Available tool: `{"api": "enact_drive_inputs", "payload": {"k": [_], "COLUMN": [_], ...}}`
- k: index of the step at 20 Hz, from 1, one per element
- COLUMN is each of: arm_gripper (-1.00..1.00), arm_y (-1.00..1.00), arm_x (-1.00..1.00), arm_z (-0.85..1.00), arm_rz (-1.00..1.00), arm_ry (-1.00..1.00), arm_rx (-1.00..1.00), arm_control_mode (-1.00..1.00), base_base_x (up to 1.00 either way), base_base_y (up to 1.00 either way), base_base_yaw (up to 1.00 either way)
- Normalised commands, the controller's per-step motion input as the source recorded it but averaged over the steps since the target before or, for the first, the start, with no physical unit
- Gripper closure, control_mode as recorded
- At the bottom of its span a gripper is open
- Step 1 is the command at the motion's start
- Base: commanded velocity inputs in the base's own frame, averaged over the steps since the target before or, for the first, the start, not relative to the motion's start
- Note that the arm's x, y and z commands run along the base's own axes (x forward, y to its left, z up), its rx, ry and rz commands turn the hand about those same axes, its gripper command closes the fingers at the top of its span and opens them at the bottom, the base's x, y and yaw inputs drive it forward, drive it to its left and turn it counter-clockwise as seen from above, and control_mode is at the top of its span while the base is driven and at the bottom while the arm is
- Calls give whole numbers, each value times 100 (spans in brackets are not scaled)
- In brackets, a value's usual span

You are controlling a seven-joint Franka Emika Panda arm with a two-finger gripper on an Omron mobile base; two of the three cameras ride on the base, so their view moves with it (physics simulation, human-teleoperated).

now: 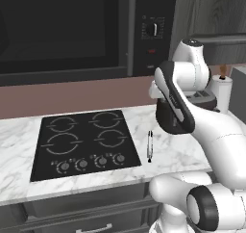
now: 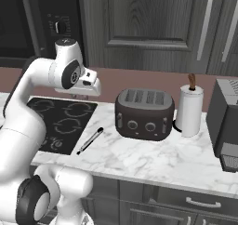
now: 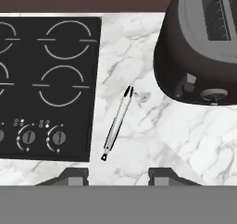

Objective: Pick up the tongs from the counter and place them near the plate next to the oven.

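Observation:
The tongs (image 3: 117, 123) lie flat on the white marble counter (image 3: 139, 47), in the strip between the black cooktop (image 3: 46, 79) and the dark toaster (image 3: 199, 47). They are slim and silvery with dark ends. In the base views the tongs (image 1: 150, 146) (image 2: 90, 141) rest just right of the cooktop's knob row. My gripper (image 3: 118, 176) hovers well above them, open, with nothing between its fingertips (image 3: 74, 176). The plate and the oven are out of view.
A black microwave (image 1: 62, 30) with a dial hangs over the cooktop (image 1: 84, 143). Right of the toaster (image 2: 144, 113) stand a paper towel roll (image 2: 190, 110) and a grey appliance (image 2: 225, 122). Dark cabinets (image 2: 153, 24) line the wall above.

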Motion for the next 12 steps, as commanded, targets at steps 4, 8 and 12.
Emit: {"api": "enact_drive_inputs", "payload": {"k": [4,8,12], "arm_gripper": [-100,-100,-100], "arm_y": [0,0,0], "arm_x": [-8,-24,-27], "arm_z": [-6,-40,-62], "arm_rz": [0,0,0], "arm_ry": [0,15,16], "arm_rx": [0,0,3], "arm_control_mode": [-100,-100,-100], "base_base_x": [0,0,0], "base_base_y": [0,0,0], "base_base_yaw": [0,0,0]}}
